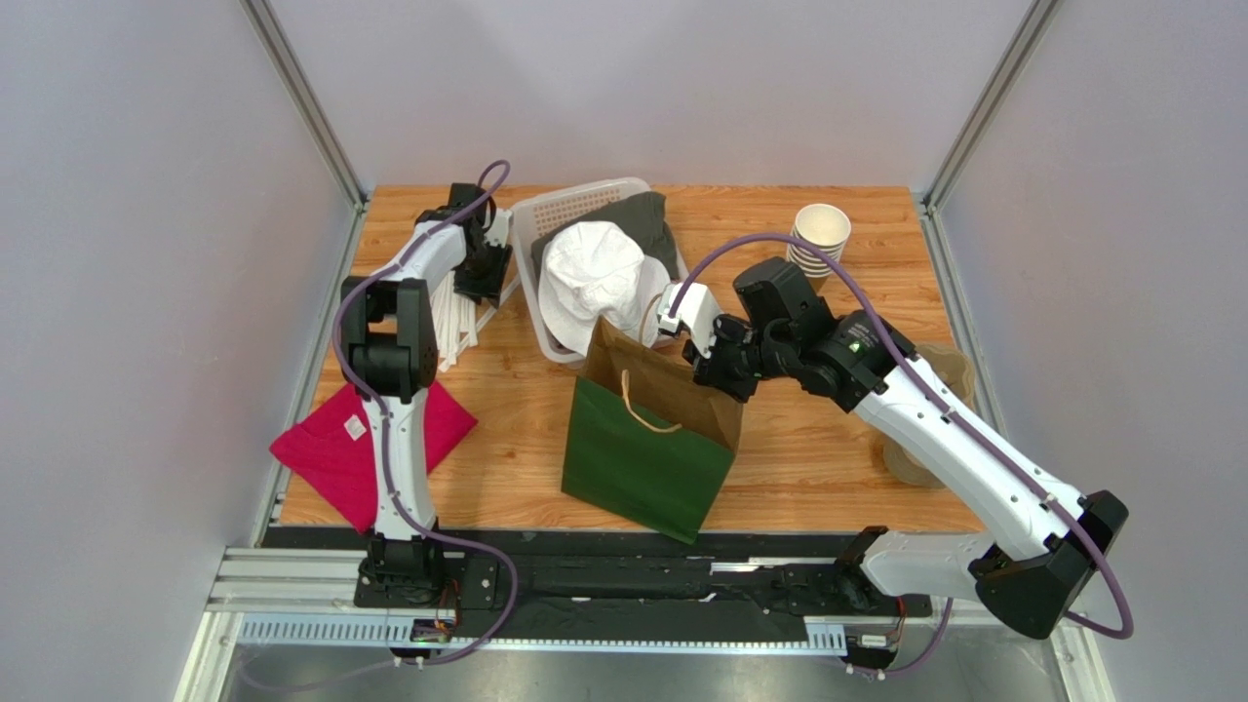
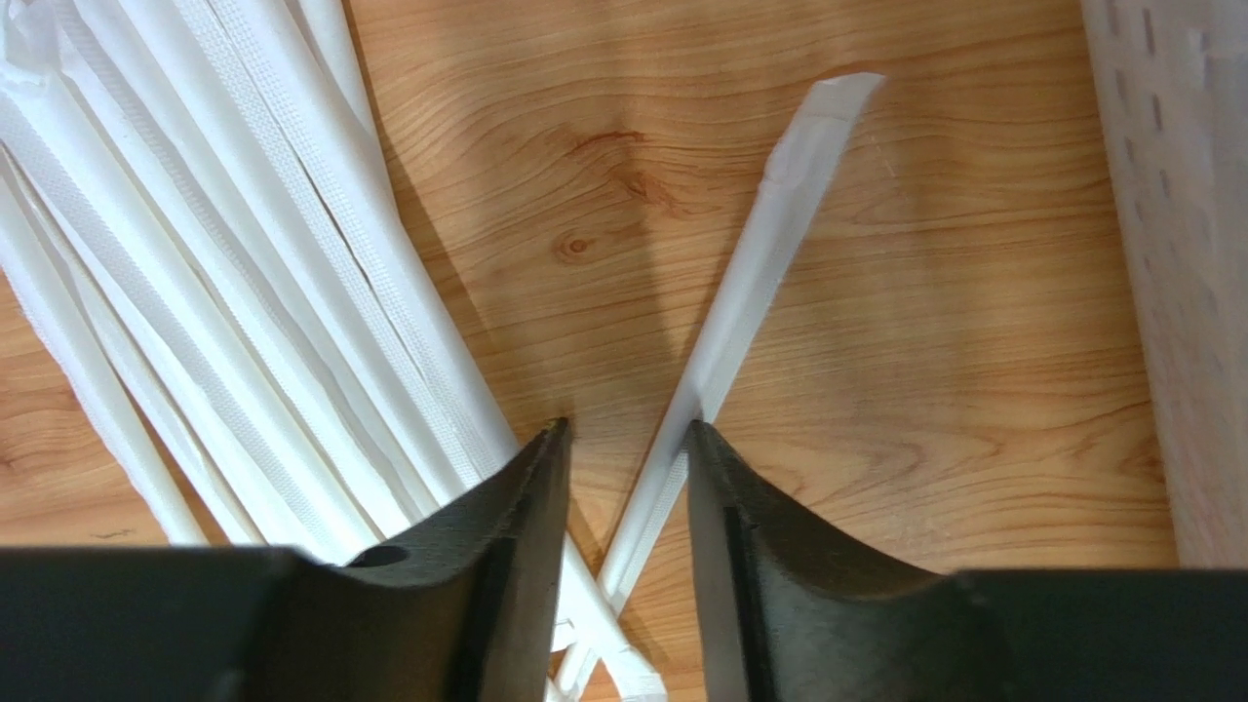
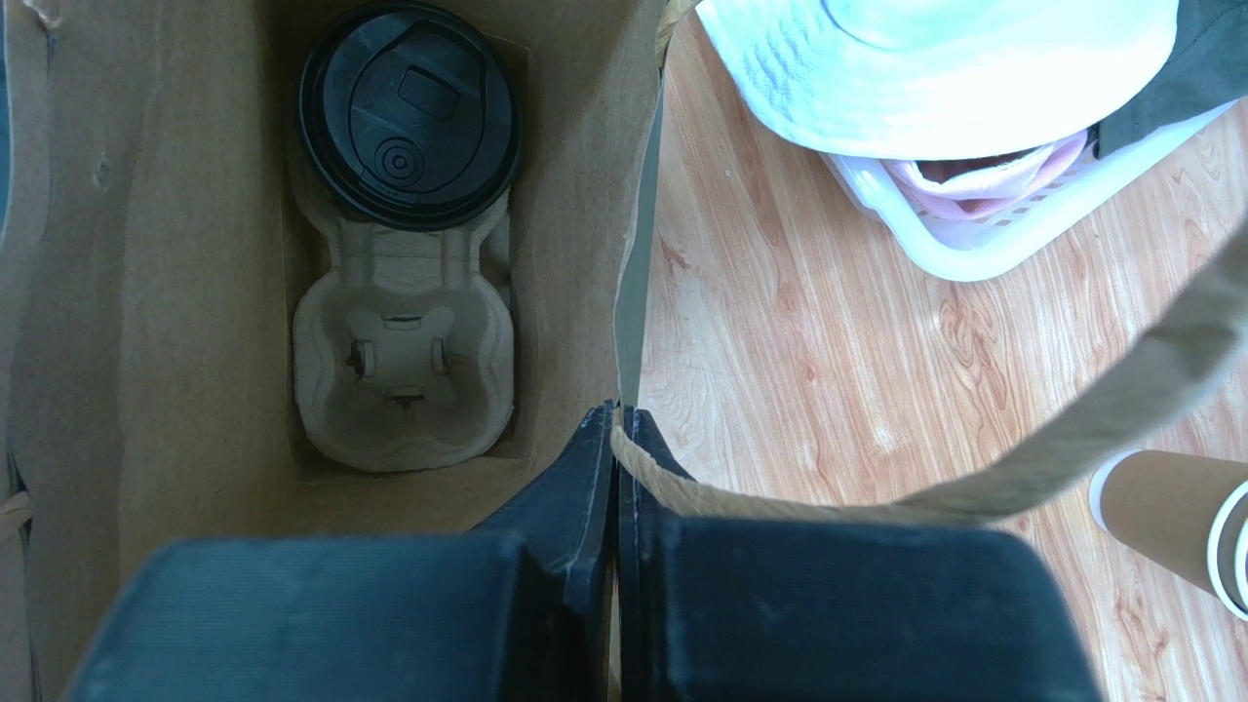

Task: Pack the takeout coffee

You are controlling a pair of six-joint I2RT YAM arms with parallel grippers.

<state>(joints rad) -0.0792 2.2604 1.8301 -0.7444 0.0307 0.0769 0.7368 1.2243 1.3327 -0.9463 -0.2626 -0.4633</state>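
The takeout coffee (image 3: pixel 407 117), seen from above as a round black lid, sits in one pocket of a grey pulp cup carrier (image 3: pixel 403 351) at the bottom of the paper bag (image 1: pixel 652 439). The bag is green outside and brown inside, and it stands open mid-table. My right gripper (image 3: pixel 615 424) is shut on the bag's top edge beside its rope handle (image 3: pixel 1026 468); in the top view the right gripper (image 1: pixel 706 356) is at the bag's rim. My left gripper (image 2: pixel 627 439) is open, low over wrapped white straws (image 2: pixel 220 293), with one loose straw (image 2: pixel 762 263) running between its fingers.
A white basket (image 1: pixel 586 190) with a white hat (image 1: pixel 593 271) and dark clothes stands behind the bag. A stack of lidless brown cups (image 1: pixel 821 234) is at the back right. A pink cloth (image 1: pixel 344 439) lies front left. More pulp carriers (image 1: pixel 938 380) lie under the right arm.
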